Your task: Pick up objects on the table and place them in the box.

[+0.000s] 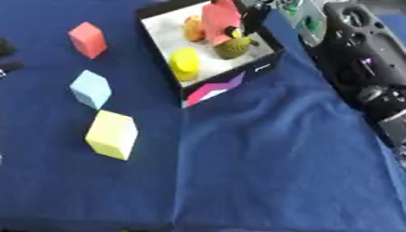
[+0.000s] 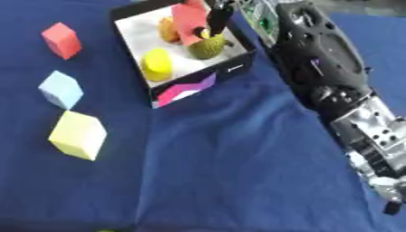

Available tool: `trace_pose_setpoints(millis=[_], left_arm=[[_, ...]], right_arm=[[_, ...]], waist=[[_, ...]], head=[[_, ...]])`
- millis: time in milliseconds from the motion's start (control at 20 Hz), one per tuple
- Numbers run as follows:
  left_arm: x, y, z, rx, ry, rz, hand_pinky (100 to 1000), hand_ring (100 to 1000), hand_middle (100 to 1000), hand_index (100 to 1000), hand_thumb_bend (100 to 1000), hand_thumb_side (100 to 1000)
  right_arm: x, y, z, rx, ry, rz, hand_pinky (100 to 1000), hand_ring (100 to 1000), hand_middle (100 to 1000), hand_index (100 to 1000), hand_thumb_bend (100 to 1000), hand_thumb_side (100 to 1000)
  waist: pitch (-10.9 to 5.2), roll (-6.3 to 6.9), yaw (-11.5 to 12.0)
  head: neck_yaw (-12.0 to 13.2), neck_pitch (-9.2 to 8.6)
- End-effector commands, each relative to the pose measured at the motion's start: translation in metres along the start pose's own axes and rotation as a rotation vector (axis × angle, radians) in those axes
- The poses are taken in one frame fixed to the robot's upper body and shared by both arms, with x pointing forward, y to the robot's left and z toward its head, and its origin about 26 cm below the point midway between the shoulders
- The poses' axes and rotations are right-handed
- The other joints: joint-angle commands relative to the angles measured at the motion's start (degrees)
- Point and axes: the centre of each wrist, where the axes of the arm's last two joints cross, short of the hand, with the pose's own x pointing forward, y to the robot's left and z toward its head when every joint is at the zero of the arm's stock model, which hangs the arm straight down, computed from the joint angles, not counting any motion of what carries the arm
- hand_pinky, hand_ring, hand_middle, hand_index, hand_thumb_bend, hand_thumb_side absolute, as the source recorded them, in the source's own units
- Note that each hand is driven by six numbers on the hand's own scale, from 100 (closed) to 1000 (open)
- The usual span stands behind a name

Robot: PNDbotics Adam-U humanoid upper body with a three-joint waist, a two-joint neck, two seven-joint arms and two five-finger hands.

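Red block (image 1: 218, 17) hangs over the box (image 1: 230, 84), pinched in the right hand (image 1: 252, 18); a tilted release could tip it onto the green fruit (image 1: 234, 47) and roll it out. The block lies at nine o'clock of the fingers. The left hand at the left edge (image 1: 6, 68): cannot tell.

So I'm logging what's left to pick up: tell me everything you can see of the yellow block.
The yellow block is a pale yellow cube with plain matte faces and slightly soft edges; it looks like foam, though that's a guess. It rests on the blue cloth, turned so one corner points toward the camera. It is the nearest of three blocks in a column left of the box, just below the light blue block. No hand touches it.
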Motion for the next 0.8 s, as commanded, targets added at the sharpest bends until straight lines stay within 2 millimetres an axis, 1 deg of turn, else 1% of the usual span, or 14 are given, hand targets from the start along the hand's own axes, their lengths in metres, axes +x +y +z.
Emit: trace_pose_setpoints(millis=[50, 200, 400, 450, 550, 600, 650, 700, 750, 800], left_arm=[[0.008, 0.002, -0.004, -0.007, -0.03, -0.01, 714, 756, 598, 660, 100, 729], [0.008, 0.004, -0.003, -0.001, -0.028, -0.013, 714, 756, 598, 660, 100, 730], [0.007, 0.006, -0.002, 0.003, -0.025, -0.019, 714, 757, 598, 660, 100, 729], [0.007, 0.006, -0.002, 0.005, -0.025, -0.02, 714, 757, 598, 660, 100, 729], [0.007, 0.008, -0.002, 0.009, -0.024, -0.024, 714, 757, 598, 660, 100, 728], [0.007, 0.009, -0.002, 0.011, -0.023, -0.026, 714, 758, 599, 660, 100, 728], [0.007, 0.009, -0.001, 0.013, -0.023, -0.028, 714, 758, 599, 660, 100, 728], [0.006, 0.01, -0.001, 0.016, -0.022, -0.03, 714, 758, 599, 660, 100, 728], [0.006, 0.011, -0.001, 0.019, -0.022, -0.032, 713, 758, 598, 660, 100, 727], [0.006, 0.012, -0.001, 0.023, -0.022, -0.034, 713, 758, 599, 660, 100, 726]], right_arm=[[-0.007, -0.017, 0.005, -0.08, 0.029, 0.042, 834, 884, 825, 883, 514, 227], [-0.013, -0.024, 0.011, -0.136, 0.052, 0.023, 831, 881, 824, 885, 519, 234], [-0.021, -0.034, 0.025, -0.212, 0.059, -0.041, 823, 861, 810, 880, 492, 198], [-0.021, -0.037, 0.029, -0.234, 0.06, -0.058, 819, 856, 807, 878, 480, 183], [-0.026, -0.043, 0.043, -0.292, 0.077, -0.11, 802, 834, 784, 868, 438, 109], [-0.028, -0.044, 0.051, -0.316, 0.09, -0.15, 795, 826, 778, 867, 434, 100], [-0.03, -0.045, 0.059, -0.335, 0.1, -0.2, 792, 822, 775, 865, 391, 100], [-0.032, -0.046, 0.069, -0.364, 0.11, -0.252, 783, 811, 764, 859, 277, 111], [-0.033, -0.047, 0.079, -0.396, 0.115, -0.301, 779, 804, 754, 855, 242, 132], [-0.033, -0.047, 0.09, -0.432, 0.113, -0.355, 771, 790, 736, 844, 172, 188]], waist=[[-0.94, 0.36, -0.21], [-1.02, 0.4, -0.51], [-1.16, 0.36, -0.97], [-1.18, 0.35, -1.07], [-1.24, 0.33, -1.38], [-1.26, 0.3, -1.53], [-1.28, 0.28, -1.68], [-1.3, 0.27, -1.91], [-1.31, 0.25, -2.07], [-1.31, 0.25, -2.25]], head=[[0.25, -0.36], [0.45, -0.31], [0.82, -0.31], [0.93, -0.31], [1.19, -0.25], [1.27, -0.23], [1.35, -0.2], [1.52, -0.18], [1.61, -0.19], [1.73, -0.26]])
